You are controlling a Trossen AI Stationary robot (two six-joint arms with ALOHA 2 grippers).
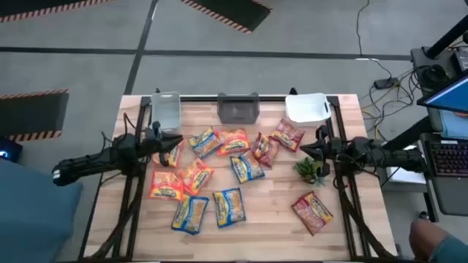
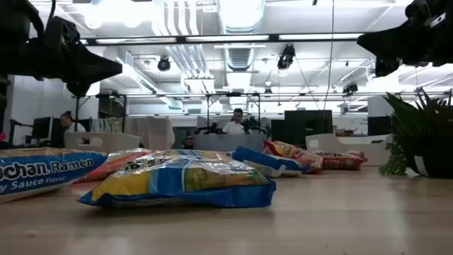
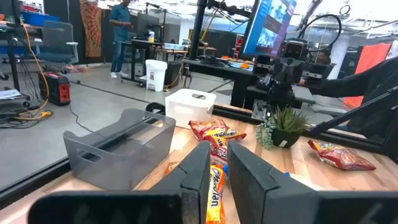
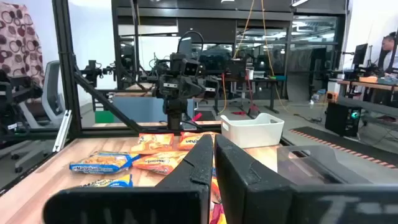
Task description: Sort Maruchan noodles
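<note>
High view: shiny plastic blue-and-yellow, orange and dark red Maruchan noodle packets scattered mid-table; one dark red packet lies apart at 5 o'clock. Left gripper at 9 o'clock, fingers nearly together, nothing held. Right gripper at 3 o'clock, fingers together, empty, beside small green plant. Three bins along the table's 12 o'clock edge.

Low view: blue-and-yellow packet nearest.

Left wrist view: grey plastic bin.

Right wrist view: white plastic bin.
</note>
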